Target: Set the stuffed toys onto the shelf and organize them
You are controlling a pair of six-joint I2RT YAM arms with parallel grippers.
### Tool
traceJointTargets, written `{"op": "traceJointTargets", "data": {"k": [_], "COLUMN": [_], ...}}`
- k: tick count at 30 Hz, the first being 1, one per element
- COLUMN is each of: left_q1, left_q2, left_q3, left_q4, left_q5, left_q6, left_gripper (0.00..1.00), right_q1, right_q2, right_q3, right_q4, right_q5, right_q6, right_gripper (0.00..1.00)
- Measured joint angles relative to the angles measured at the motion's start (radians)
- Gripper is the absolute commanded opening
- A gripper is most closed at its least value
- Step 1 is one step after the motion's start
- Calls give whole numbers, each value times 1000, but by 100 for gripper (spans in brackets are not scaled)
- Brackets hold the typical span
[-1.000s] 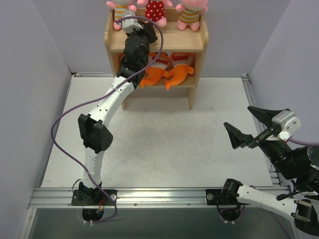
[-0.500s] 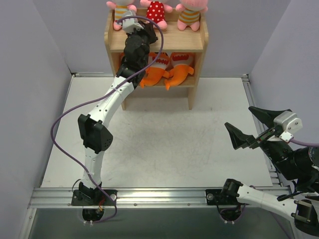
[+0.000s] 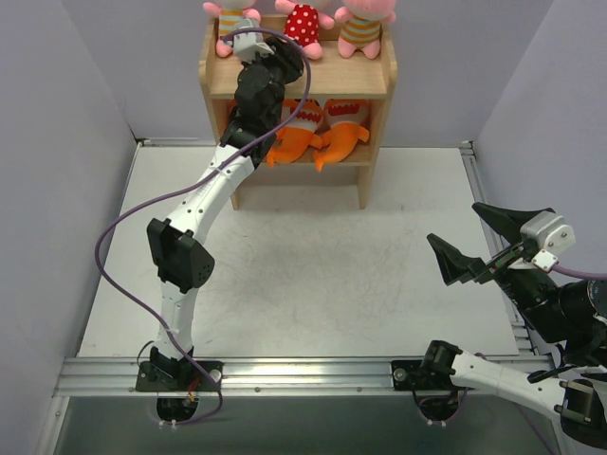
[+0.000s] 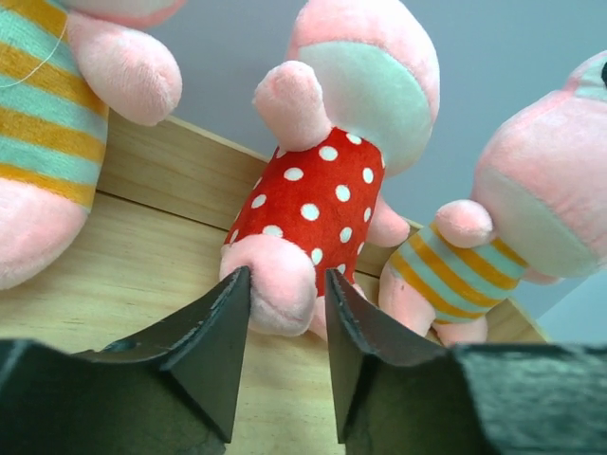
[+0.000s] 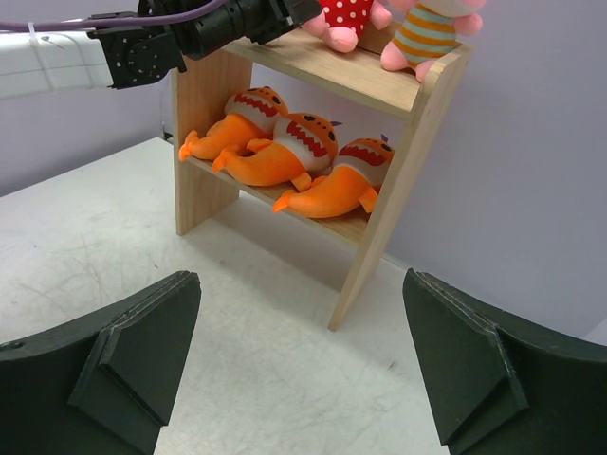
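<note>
The red spotted doll [image 4: 313, 199] sits upright on top of the wooden shelf [image 4: 123, 275]. One pink foot is between the left gripper [image 4: 286, 280] jaws. A striped doll [image 4: 38, 114] sits left of them, and another striped doll [image 4: 465, 275] sits right. Three orange fish [image 5: 285, 152] lie in a row on the shelf below.

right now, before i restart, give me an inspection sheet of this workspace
surface: white table, scuffed
job's things: wooden shelf; polka-dot doll between two striped dolls on top; three orange fish side by side on the tier below
clutter: nothing seen
grippers: left tool straddles the polka-dot doll's foot, grip unclear; right tool open, holding nothing, away from the shelf
cables: purple cable loops off the left arm, arcing near the dolls
surroundings: plain walls on three sides; metal rail at the near edge
</note>
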Motion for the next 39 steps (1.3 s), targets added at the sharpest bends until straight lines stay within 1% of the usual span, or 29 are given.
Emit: {"op": "traceJointTargets", "data": {"k": [1,6,11,13,18,24,28,31,34,37,39], "left_q1": [0,0,0,0,0,-5,-18,-26,-30,-31,-31], "left_q2": [0,-3,-12,-16,-39,-68,-95,-99,-89,-51,-33], "left_q3": [2,7,6,2,-18,-27,-27,5,86,231,300], "left_q4": [-2,-5,-8,-7,-16,-42,-61,-96,-178,-255,-284], "left_q5": [2,16,19,19,19,19,14,15,24,47,62], "left_q6": [-4,-11,-16,-16,-15,12,63,111,159,207,230], "left_gripper": [50,59,70,72,79,80,80,80,80,80,79], "right_q1": [0,0,0,0,0,0,0,0,0,0,1], "right_q2": [0,0,0,0,0,0,0,0,0,0,0], "right_q3": [0,0,0,0,0,0,0,0,0,0,0], "right_q4": [0,0,0,-1,-2,-8,-10,-10,-11,-13,-13], "right_q5": [0,0,0,0,0,0,0,0,0,0,0], "right_q6": [0,0,0,0,0,0,0,0,1,1,4], "right_gripper": [91,91,91,91,91,91,91,91,91,91,91]}}
